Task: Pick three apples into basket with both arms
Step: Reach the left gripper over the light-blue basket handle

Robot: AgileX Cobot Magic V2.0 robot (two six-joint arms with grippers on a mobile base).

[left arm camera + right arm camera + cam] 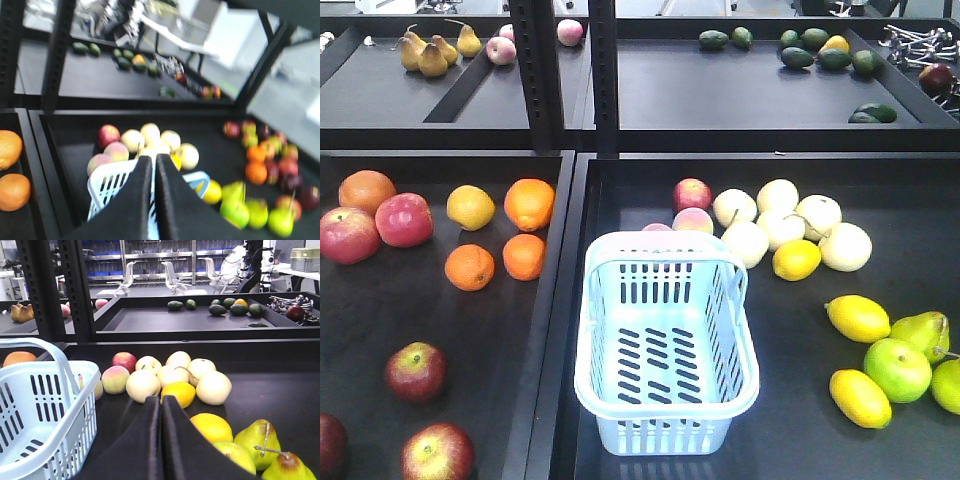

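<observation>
Left end effector (152, 167) and right end effector (161, 407) both pinched together, empty. Black surface (800, 420); basket (665, 408) central, empty. Raised divider (558, 330) between basket and three apples (416, 372), lower left, seen only from the front; oranges (525, 256) just beyond. Wrist views: basket, pale fruit (172, 375).

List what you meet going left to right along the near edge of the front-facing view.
In order: dark red apple cut by the left edge → whole dark red apple → basket → lower lemon. Left out: third dark red apple and green apple, which overlap those sideways.
</observation>
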